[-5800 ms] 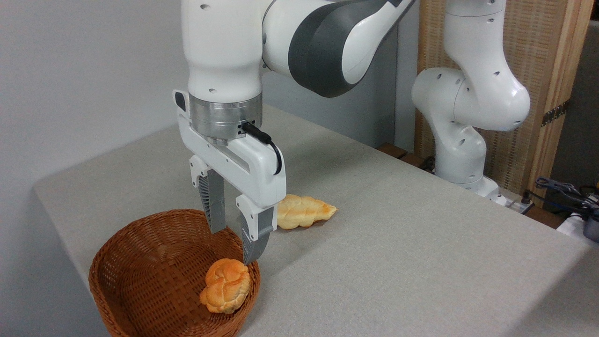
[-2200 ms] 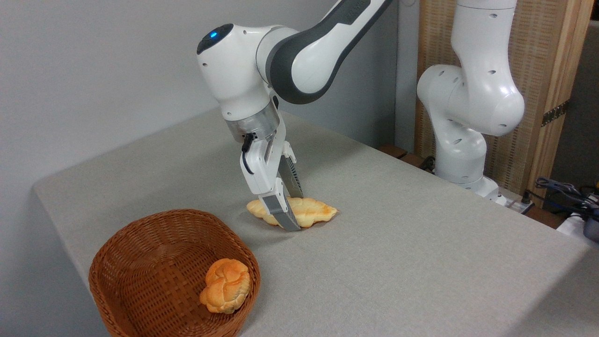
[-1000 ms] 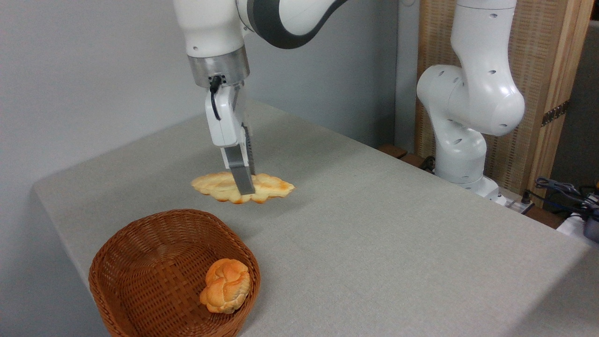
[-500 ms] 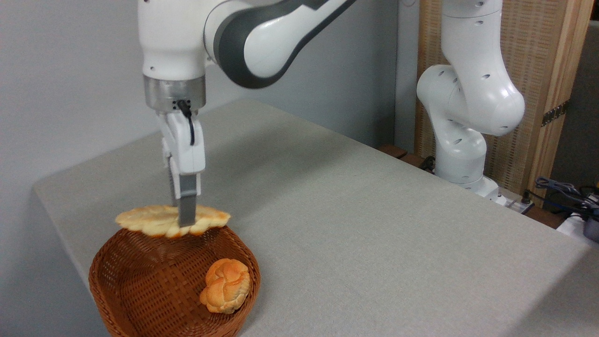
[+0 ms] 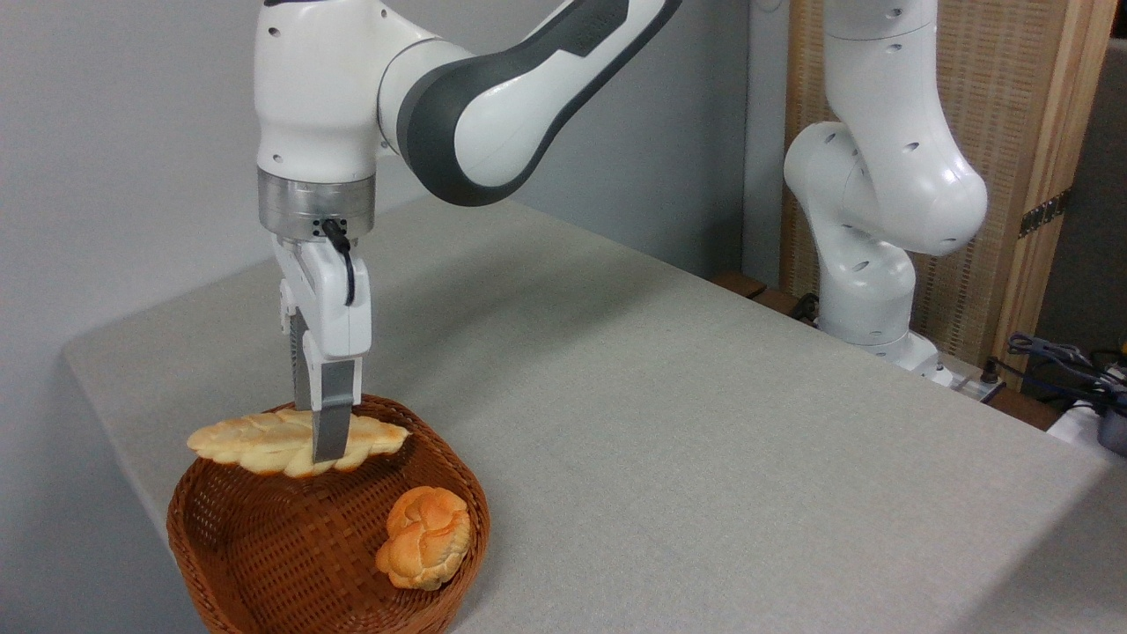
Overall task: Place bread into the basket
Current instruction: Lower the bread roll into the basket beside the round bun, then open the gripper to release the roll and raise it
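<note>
Over the basket [image 5: 264,546], toward its far-left rim, the gripper [image 5: 321,445] points down at a slight tilt with its fingers pinched on the bread [image 5: 255,440] around mid-length. That central grip looks deliberate: loaf hangs level, both pointed ends free, no droop. It sits just above rim height, not resting on the wicker as far as I can tell. Left tip sticks out past the basket's left edge, right tip is over the bowl. My read: transport is nearly done, and release is the remaining step. If dropped as is, the left end could catch the rim and leave the loaf propped on it, so a small shift toward the basket's centre or a lower descent would help.

Small knotted bun [image 5: 424,537] already lies inside the basket against its near-right wall, clear of the loaf, so the left and middle of the bowl are free for landing.

Basket stands near the front-left corner of the table [image 5: 704,423], which has a plain grey cloth-like top. Grey wall behind the basket; far to its right the arm's base, a woven wood-framed panel [image 5: 1012,132] and some cables [image 5: 1057,357].
</note>
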{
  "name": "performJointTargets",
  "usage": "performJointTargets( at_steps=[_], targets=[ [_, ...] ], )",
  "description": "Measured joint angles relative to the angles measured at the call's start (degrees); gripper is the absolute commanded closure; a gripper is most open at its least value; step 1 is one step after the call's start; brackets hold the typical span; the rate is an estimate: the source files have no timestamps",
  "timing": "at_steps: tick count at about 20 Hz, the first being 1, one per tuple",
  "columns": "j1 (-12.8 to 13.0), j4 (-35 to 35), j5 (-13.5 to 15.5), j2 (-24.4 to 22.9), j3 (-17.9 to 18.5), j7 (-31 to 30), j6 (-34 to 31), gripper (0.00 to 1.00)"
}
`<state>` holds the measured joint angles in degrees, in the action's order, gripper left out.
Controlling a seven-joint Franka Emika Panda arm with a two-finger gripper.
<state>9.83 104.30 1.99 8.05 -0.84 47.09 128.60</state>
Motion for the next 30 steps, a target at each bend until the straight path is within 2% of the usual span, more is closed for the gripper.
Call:
performJointTargets(
  at_steps=[20, 23, 25, 30],
  targets=[
    [-0.03, -0.53, 0.0, 0.43, 1.12, -0.07, 0.04, 0.0],
    [-0.03, -1.21, 0.0, -0.32, 2.2, -1.77, 0.02, 0.0],
    [-0.06, -1.5, 0.01, -2.03, 3.62, -2.95, -1.76, 0.0],
    [-0.22, -1.46, 0.01, -5.53, 6.08, -3.16, -12.81, 0.0]
  ],
)
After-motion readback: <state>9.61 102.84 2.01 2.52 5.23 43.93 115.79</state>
